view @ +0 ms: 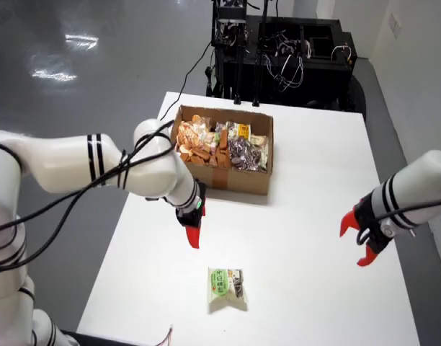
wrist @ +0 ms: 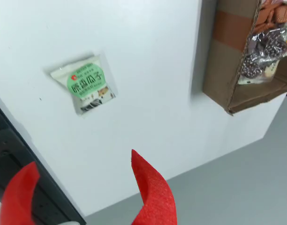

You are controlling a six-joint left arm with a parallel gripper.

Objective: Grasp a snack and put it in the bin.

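Note:
A white snack packet (view: 226,288) with a green round label lies flat near the table's front edge in the view from above. In the view that rides on the gripper, the packet (wrist: 85,84) lies ahead and to the left. My gripper (view: 352,247), on the white arm at the right of the view from above, hovers over the table's right side, well apart from the packet. Its red fingers are spread, and my gripper (wrist: 82,160) is open and empty. An open cardboard box (view: 228,179) filled with several snack packets stands at the back of the table. The box (wrist: 223,51) shows at upper right.
A second white arm reaches in from the left of the view from above. Its red-tipped gripper (view: 194,234) hangs just in front of the box, fingers apart. The white table (view: 314,187) ends close to my gripper's right. Black equipment (view: 278,43) stands behind the table.

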